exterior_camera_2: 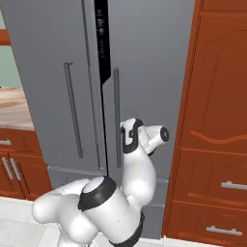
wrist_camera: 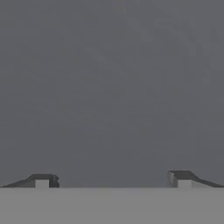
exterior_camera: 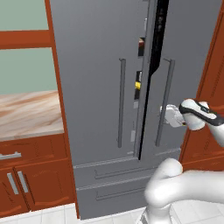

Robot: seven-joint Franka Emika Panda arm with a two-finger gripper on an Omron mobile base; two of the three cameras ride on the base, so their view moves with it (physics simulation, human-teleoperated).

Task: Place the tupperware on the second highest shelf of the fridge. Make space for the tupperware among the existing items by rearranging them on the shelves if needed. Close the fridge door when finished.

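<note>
Facing the fridge door (exterior_camera: 192, 52) closely, the gripper (wrist_camera: 113, 178) was held spread wide, apparently empty; contact could not be confirmed.

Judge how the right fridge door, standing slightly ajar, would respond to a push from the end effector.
The right fridge door looks like a rigid slab, so it should probably swing shut without flexing. The open end effector sits beside its bar handle; the smooth face may let it slide.

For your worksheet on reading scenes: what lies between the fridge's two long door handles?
In the left base view, the dark gap of the slightly open fridge door, showing shelf items.
</note>
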